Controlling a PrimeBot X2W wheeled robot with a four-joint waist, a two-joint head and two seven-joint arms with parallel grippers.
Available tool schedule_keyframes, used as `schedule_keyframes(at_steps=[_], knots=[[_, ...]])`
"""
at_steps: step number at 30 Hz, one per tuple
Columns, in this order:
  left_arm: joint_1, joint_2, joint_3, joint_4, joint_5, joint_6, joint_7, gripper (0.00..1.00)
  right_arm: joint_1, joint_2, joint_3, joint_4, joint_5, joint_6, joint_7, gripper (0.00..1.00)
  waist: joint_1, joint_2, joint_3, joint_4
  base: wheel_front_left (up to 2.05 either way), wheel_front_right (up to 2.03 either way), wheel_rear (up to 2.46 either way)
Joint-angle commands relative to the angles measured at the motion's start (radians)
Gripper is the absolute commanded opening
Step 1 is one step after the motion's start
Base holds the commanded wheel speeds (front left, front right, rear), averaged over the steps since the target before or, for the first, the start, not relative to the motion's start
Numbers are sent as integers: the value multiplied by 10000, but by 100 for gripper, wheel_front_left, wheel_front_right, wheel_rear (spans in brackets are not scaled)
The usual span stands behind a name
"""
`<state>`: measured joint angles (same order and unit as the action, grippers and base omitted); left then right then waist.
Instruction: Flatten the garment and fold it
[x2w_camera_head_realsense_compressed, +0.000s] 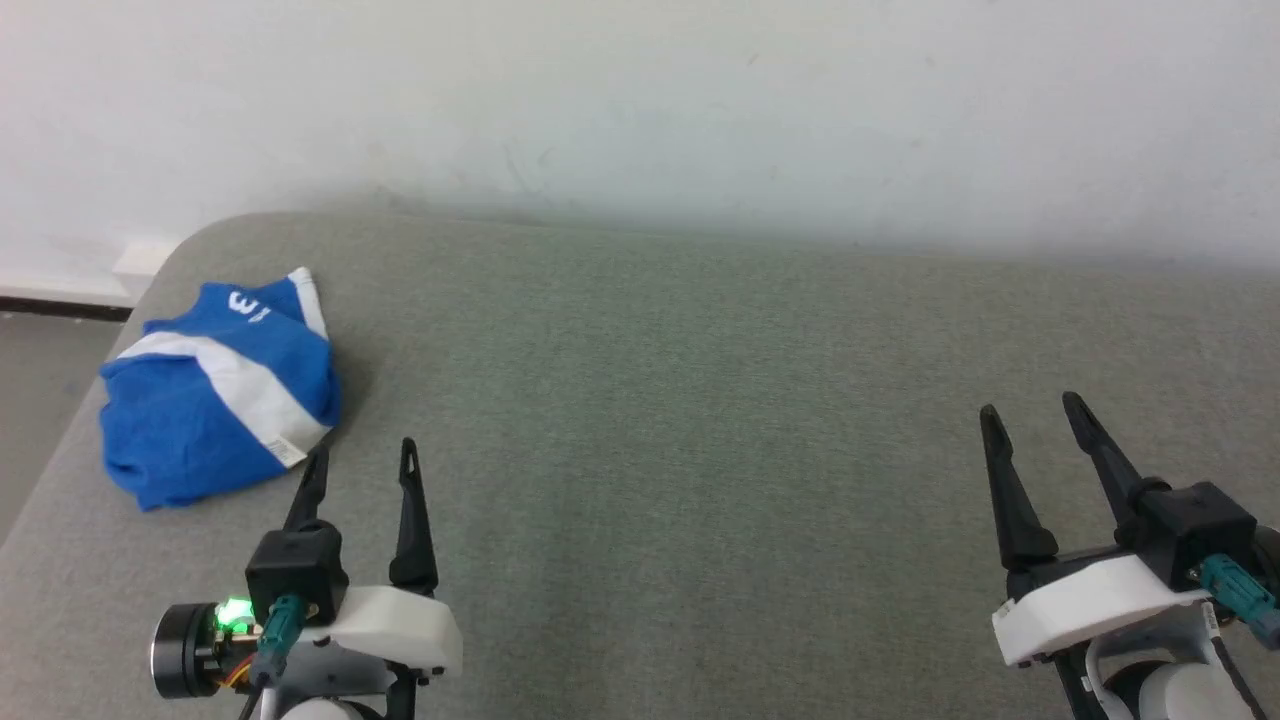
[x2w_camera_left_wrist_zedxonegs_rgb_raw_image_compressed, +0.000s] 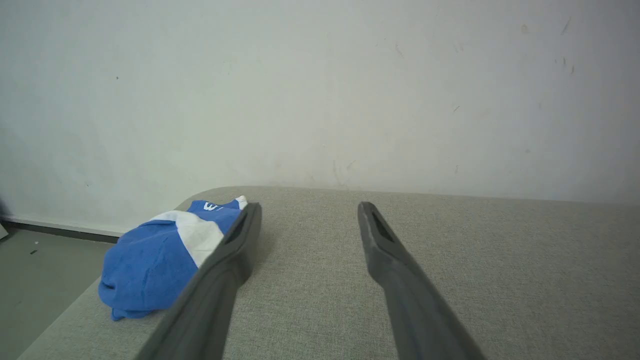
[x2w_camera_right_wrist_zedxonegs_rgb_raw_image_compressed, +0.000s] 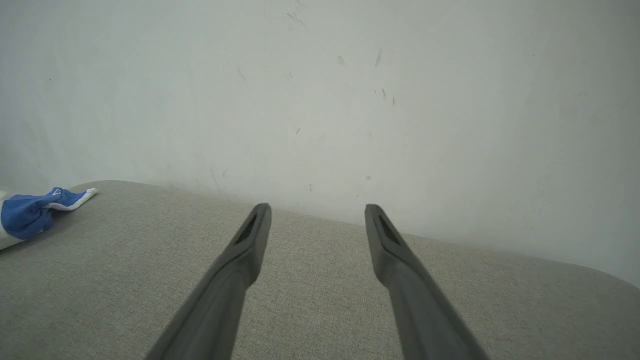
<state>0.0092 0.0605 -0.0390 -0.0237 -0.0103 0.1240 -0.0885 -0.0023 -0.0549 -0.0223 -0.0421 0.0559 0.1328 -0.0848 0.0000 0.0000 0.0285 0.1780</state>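
Garment (x2w_camera_head_realsense_compressed: 215, 390): bright blue, crumpled in a heap, neither flattened nor folded.
Place: far left part of the grey pad (x2w_camera_head_realsense_compressed: 700, 450), close to its rounded corner and left edge, well apart from the right gripper (x2w_camera_head_realsense_compressed: 1030, 405).
Long axis: not clear, since the heap is about as wide as it is deep in the head view.
Pointing: one corner with white trim points toward the wall (x2w_camera_head_realsense_compressed: 640, 100); the bulkiest blue fold faces the near left.
Stripe (x2w_camera_head_realsense_compressed: 235, 380): white, broad, slanting from the far left side to the near right side, ending at the label (x2w_camera_head_realsense_compressed: 288, 450).
Print (x2w_camera_head_realsense_compressed: 245, 303): white "3" near the far corner, turned sideways and partly lost in a crease.
Left gripper (x2w_camera_head_realsense_compressed: 363, 452): fingers spread wide, nothing between them, pointing toward the wall; left fingertip just beside the label end of the garment; not touching it.
Right gripper: fingers likewise spread wide and empty, over bare pad on the right.
Hidden: underside and tucked-in parts of the garment; its overall outline unreadable from the heap.
Covered: near right edge of the garment behind the left finger in the left wrist view.
Cut off: most of the garment past the left border of the right wrist view, leaving a blue fold and the trimmed corner.
Unreadable: label text, too small.
Floor (x2w_camera_head_realsense_compressed: 40, 400): grey strip left of the pad.
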Motion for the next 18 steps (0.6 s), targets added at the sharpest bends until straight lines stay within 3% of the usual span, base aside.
schedule_keyframes(at_steps=[1,18], knots=[[-145,26,-25,-71,-72,87,-98,100,140,19,18,-79,103,-8,-138,100,0,0,52,380,0,0,0],[-133,-52,16,-193,-116,559,-453,100,307,25,-77,-270,169,-11,-492,100,0,0,236,1760,0,0,0]])
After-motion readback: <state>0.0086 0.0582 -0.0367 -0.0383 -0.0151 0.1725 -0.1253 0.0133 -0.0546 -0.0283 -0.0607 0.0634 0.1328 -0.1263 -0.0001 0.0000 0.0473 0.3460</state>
